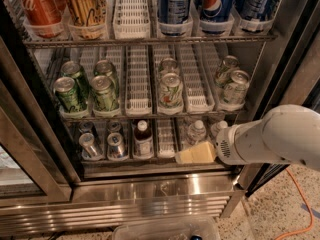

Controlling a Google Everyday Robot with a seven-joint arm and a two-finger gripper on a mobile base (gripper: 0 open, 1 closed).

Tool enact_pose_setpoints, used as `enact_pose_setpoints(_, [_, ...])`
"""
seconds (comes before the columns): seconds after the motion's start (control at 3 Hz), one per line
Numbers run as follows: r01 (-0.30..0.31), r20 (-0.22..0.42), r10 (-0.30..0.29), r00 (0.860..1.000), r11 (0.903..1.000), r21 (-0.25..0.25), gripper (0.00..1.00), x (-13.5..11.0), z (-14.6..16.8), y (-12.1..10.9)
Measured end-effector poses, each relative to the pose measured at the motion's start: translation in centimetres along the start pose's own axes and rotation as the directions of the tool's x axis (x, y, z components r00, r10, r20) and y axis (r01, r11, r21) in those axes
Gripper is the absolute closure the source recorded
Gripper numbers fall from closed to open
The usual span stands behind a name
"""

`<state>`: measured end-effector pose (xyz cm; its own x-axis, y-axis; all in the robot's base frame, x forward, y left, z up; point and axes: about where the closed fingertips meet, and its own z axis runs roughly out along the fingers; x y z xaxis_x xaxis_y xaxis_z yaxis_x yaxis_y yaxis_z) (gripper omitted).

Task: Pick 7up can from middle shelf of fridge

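The fridge [165, 194] stands open, showing three racks. On the middle shelf [150, 115], two pale silver-white cans with green lettering sit in the rightmost lane; the front one is the 7up can [235, 87]. A white can with a green swirl [171, 90] stands in a middle lane, and dark green cans [69, 94] fill the left lanes. My gripper [181, 157], cream-coloured on a white arm, hangs in front of the bottom shelf, below and left of the 7up can and apart from it.
The top rack holds red and gold cans [85, 6] and blue Pepsi cans [215, 6]. The bottom rack holds small cans [91, 145] and bottles [143, 139]. A dark door frame [280, 74] runs on the right. An orange cable [300, 209] lies on the floor.
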<state>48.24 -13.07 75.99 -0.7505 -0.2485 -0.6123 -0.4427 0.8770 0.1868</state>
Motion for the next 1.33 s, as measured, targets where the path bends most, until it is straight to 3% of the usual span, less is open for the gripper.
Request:
enact_pose_setpoints(0.33, [-0.052,-0.004,0.052,0.999,0.9961,0.071,0.00,0.37,0.08,-0.67])
enact_pose_setpoints(0.67, [-0.061,-0.030,0.065,0.997,0.9917,0.113,0.00,0.04,0.09,-0.81])
enact_pose_setpoints(1.0, [-0.061,-0.031,0.065,0.997,0.9917,0.114,0.00,0.04,0.09,-0.81])
enact_pose_setpoints(1.33, [-0.109,0.012,0.108,0.994,0.9913,0.073,0.00,-0.40,0.81,-0.83])
